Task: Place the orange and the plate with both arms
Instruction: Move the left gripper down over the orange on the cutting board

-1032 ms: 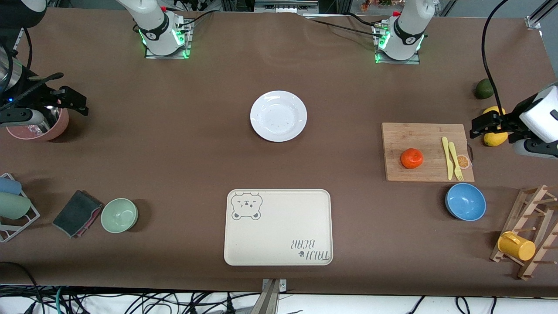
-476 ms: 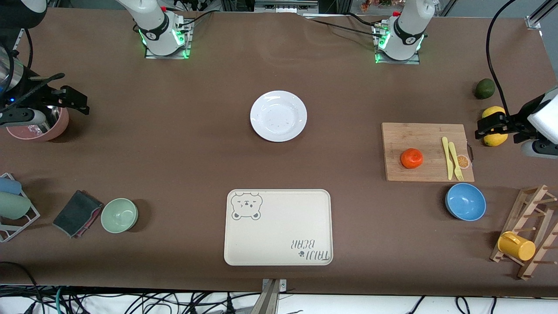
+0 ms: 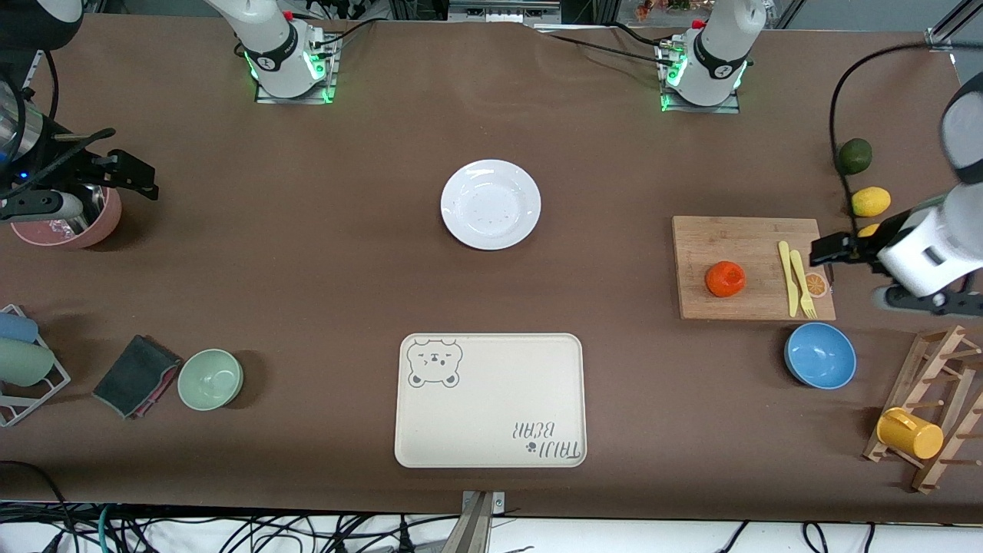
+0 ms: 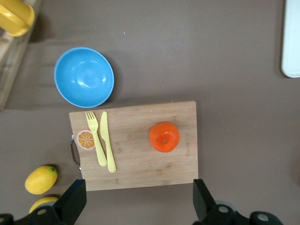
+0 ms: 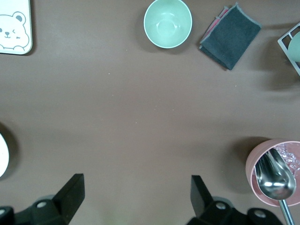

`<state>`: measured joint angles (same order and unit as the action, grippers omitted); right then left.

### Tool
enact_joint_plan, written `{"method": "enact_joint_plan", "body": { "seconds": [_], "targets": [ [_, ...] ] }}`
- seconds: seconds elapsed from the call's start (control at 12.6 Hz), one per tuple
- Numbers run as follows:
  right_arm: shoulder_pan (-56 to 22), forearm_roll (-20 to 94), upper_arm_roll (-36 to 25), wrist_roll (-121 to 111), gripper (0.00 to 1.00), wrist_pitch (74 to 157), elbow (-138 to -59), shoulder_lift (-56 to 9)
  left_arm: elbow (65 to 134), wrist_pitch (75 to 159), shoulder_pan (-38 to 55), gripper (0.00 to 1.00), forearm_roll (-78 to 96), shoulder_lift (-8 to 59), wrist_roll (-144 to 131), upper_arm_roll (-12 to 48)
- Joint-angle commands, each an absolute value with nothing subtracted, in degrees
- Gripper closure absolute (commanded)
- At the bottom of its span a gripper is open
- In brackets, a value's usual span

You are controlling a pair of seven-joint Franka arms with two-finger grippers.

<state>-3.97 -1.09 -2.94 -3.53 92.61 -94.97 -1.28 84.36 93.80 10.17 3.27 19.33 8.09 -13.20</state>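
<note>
The small round bright orange-red orange sat loose on a pale bamboo cutting board toward the left arm's end of the brown bench, beside a yellow plastic knife and fork lying side by side on the same board. The left gripper hovered over the board's handle edge with its black fingers spread wide and empty; in the left wrist view the orange lay between and ahead of them, well apart from either, which suggested the arm was lining up to come down over the fruit. The round plain white glossy plate rested empty at mid-bench, apart from everything else, probably so that the right arm could reach it. The right gripper hung over the bench by a pink cup holding a metal spoon at the right arm's end, its fingers likewise released and grasping nothing, with only a sliver of the plate at the edge of its wrist view, well off to one side of them. Neither thing appeared to have been picked up yet.
</note>
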Motion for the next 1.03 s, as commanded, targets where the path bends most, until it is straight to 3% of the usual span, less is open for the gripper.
{"method": "enact_joint_plan", "body": {
  "seconds": [0.0,0.32,0.56,0.95],
  "targets": [
    [-3.9,-1.4,-2.7,-3.9,0.0,91.3,-94.0,-1.4,94.2,103.1,10.5,0.0,5.0,20.2,8.5,-13.0],
    [-3.9,-1.3,-2.7,-4.0,0.0,91.0,-94.0,-1.4,98.6,107.0,10.6,0.0,5.2,24.0,7.9,-12.9],
    [-3.9,-1.2,-2.7,-4.1,0.0,91.0,-94.0,-1.5,106.6,115.6,10.6,0.0,5.3,23.3,7.8,-12.7],
    [-3.9,-1.2,-2.7,-4.0,0.0,91.0,-94.0,-1.4,108.5,116.4,10.7,0.0,6.9,23.5,4.2,-10.1]
  ]
}}
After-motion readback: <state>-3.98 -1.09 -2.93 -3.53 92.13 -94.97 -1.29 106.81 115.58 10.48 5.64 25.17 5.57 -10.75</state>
